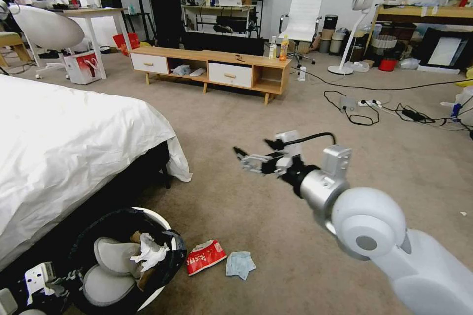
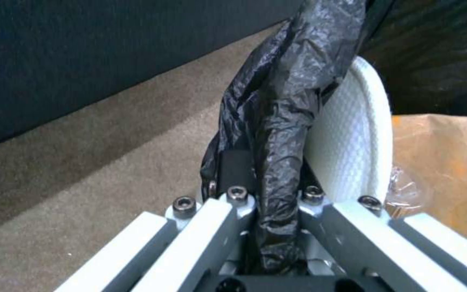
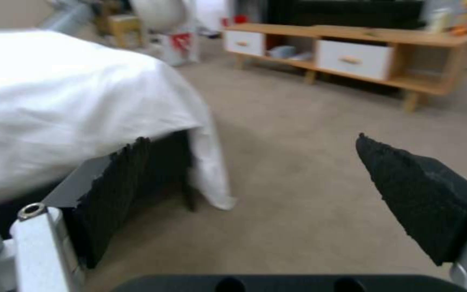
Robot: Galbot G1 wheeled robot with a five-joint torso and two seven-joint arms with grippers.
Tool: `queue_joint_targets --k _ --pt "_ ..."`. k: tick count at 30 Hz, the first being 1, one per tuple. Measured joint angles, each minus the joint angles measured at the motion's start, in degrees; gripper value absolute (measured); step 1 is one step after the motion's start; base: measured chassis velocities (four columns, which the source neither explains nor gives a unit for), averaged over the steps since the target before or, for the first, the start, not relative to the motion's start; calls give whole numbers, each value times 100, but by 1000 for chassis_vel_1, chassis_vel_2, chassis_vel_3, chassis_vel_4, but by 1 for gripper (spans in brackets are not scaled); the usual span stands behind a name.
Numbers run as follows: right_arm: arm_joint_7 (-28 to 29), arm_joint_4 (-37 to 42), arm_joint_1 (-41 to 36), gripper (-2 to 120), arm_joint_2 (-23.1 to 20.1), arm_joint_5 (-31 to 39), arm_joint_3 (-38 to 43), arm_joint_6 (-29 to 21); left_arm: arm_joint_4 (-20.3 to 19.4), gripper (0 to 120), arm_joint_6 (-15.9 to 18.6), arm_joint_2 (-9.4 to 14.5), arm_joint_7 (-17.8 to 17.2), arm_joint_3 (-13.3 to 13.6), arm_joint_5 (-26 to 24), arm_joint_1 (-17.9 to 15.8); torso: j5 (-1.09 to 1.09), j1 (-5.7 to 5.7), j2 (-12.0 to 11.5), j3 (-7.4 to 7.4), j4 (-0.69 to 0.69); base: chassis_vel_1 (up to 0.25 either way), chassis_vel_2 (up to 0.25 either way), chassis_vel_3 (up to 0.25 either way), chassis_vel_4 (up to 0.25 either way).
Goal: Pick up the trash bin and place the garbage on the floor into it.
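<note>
The trash bin [image 1: 158, 218], white with a black bag liner, is at the bottom left by the bed, tilted toward me. My left gripper [image 1: 66, 276] is shut on its lined rim [image 2: 277, 121]. A white tissue wad [image 1: 148, 251] lies on the bin's white flaps [image 2: 352, 142], and a brown paper bag [image 2: 439, 162] sits inside. On the floor [image 1: 276, 108] beside the bin lie a red-white snack wrapper [image 1: 206, 257] and a light blue face mask [image 1: 240, 263]. My right gripper [image 1: 244, 155] hangs open above the carpet beyond them, its black pads [image 3: 423, 194] wide apart around nothing.
The bed [image 1: 64, 147] with a hanging white sheet fills the left side. A low wooden cabinet [image 1: 212, 66] stands across the room with an orange drink bottle [image 1: 284, 48] on it. Cables [image 1: 374, 108] trail over the carpet at the right.
</note>
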Motion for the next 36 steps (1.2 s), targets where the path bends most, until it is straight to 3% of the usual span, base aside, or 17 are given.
queue_joint_targets --k 1,8,20,36 --pt "-32 -32 -224 98 -236 -294 76 113 -2 2 0 -2 5 -24 2 13 0 0 0 0 -1 0 0 0 0" --pt "-67 -28 -1008 98 -795 -692 104 232 -62 2 0 10 13 -52 -4 38 1 0 0 0 -1 0 0 0 0" --pt "-232 -161 -1818 98 -1250 -879 -391 72 -57 2 0 0 24 34 5 35 -1 0 0 0 -1 0 0 0 0" --pt "-760 -526 -1620 100 -898 -531 -975 -736 -106 2 -1 -87 36 193 154 60 0 0 0 0 0 0 0 0 0"
